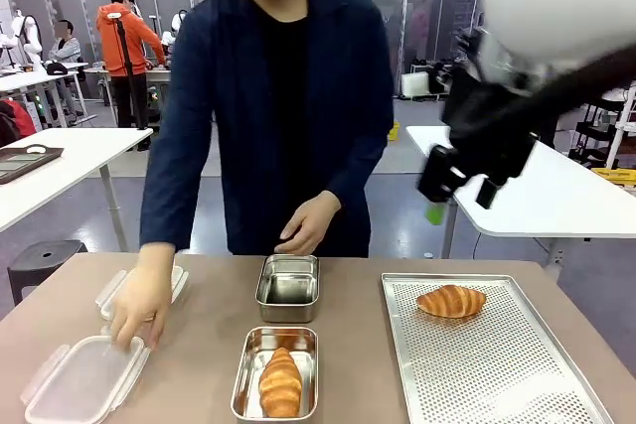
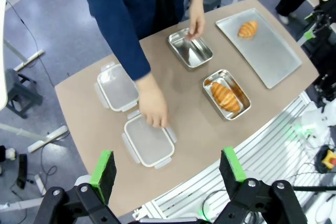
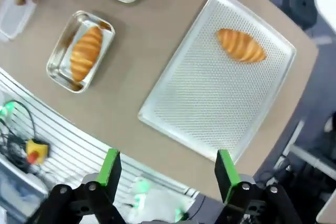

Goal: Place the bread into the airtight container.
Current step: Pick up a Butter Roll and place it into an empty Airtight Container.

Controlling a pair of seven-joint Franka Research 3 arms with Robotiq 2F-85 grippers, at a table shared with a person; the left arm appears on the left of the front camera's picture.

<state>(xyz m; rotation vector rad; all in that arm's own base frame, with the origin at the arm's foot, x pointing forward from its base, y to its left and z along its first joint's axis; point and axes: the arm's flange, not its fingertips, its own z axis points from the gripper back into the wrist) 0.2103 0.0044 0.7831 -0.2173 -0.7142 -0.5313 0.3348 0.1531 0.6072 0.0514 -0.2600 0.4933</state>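
Nearest the lens in the front view, a steel pan [image 1: 246, 369] holds one croissant [image 1: 280, 381]. Just left of it, the person's hand [image 1: 139, 303] rests at the edge of a clear container lid [image 1: 79, 384]. A second croissant [image 1: 451, 301] lies on the perforated tray [image 1: 497, 374]. The right gripper [image 1: 457, 184] hangs high above the tray, blurred.

Left wrist view: the left gripper [image 2: 167, 167] hovers high over the table's near edge, fingers spread wide, holding nothing. The airtight container and a farther container [image 2: 117, 87] both appear open. Expect a collision if you descend while the hand is there.

Right wrist view: the right gripper looks steeply down, jaws wide apart and empty, with the tray ahead. Close gently. Hard pressure may crush the soft bread, and the light tray could slide.
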